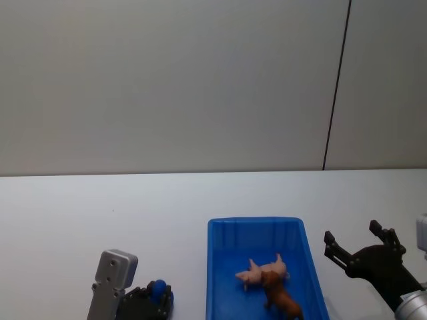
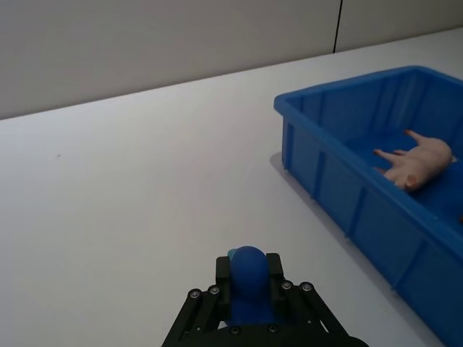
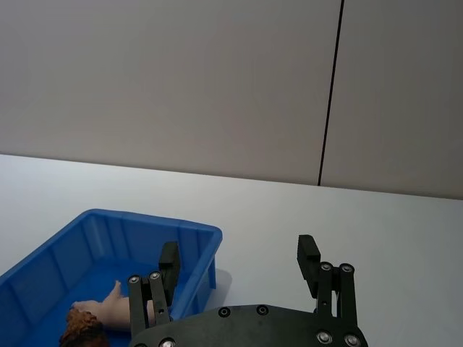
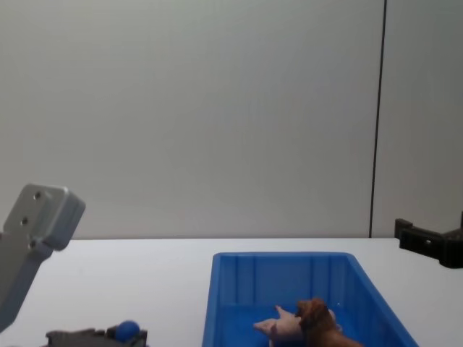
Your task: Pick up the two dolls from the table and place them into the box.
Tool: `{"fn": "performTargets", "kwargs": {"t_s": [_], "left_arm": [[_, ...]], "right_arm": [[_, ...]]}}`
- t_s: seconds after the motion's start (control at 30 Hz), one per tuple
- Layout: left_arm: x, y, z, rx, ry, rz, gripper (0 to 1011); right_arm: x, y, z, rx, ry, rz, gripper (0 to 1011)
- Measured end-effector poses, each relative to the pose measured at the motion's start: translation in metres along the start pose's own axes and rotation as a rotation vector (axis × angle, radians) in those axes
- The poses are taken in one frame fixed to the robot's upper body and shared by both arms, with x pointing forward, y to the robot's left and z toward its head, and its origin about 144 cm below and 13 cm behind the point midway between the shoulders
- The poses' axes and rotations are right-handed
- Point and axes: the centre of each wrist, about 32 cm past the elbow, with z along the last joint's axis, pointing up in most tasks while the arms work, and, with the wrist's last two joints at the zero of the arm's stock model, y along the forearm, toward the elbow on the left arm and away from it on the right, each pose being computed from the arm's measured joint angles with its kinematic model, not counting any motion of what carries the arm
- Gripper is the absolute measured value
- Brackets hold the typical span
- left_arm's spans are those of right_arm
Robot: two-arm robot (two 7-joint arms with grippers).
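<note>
Dolls first: the pale pink smooth toy pig with stubby limbs (image 1: 261,272) and the reddish-brown moulded toy (image 1: 283,299) lion both lie inside the large bright blue plastic bin (image 1: 220,273), on its floor toward the near end. The brown one lies just nearer than the pink one and seems to touch it. The bin stands on the flat white tabletop (image 1: 100,213), a little right of centre.

Both toys look light and firm, so I judge they would hardly give under the fingers and could slip. A hold across the body should be surer than one on a leg or ear, which offers less to hold. The mane on the brown one is moulded, not real fur.

The right gripper (image 1: 360,245) hovers just right of the bin with its black fingers spread and nothing between them. The left gripper (image 2: 249,296) sits low at the near left, well apart from the bin, its fingers drawn close about a small rounded blue piece (image 2: 248,278).
</note>
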Motion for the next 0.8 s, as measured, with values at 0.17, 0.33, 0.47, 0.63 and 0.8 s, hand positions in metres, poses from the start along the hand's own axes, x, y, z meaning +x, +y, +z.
{"fn": "performTargets", "kwargs": {"t_s": [0.17, 0.33, 0.47, 0.63, 0.8], "left_arm": [[-0.001, 0.000, 0.007, -0.041, -0.011, -0.021, 262], [-0.003, 0.000, 0.022, -0.102, -0.033, -0.056, 229], [-0.006, -0.001, 0.034, -0.144, -0.055, -0.089, 208], [-0.009, -0.004, 0.048, -0.187, -0.085, -0.143, 176], [-0.014, -0.009, 0.061, -0.215, -0.111, -0.208, 145]], "right_arm": [[0.000, 0.000, 0.000, 0.000, 0.000, 0.000, 1001], [0.000, 0.000, 0.000, 0.000, 0.000, 0.000, 1001], [0.000, 0.000, 0.000, 0.000, 0.000, 0.000, 1001], [0.000, 0.000, 0.000, 0.000, 0.000, 0.000, 1001], [0.000, 0.000, 0.000, 0.000, 0.000, 0.000, 1001]]}}
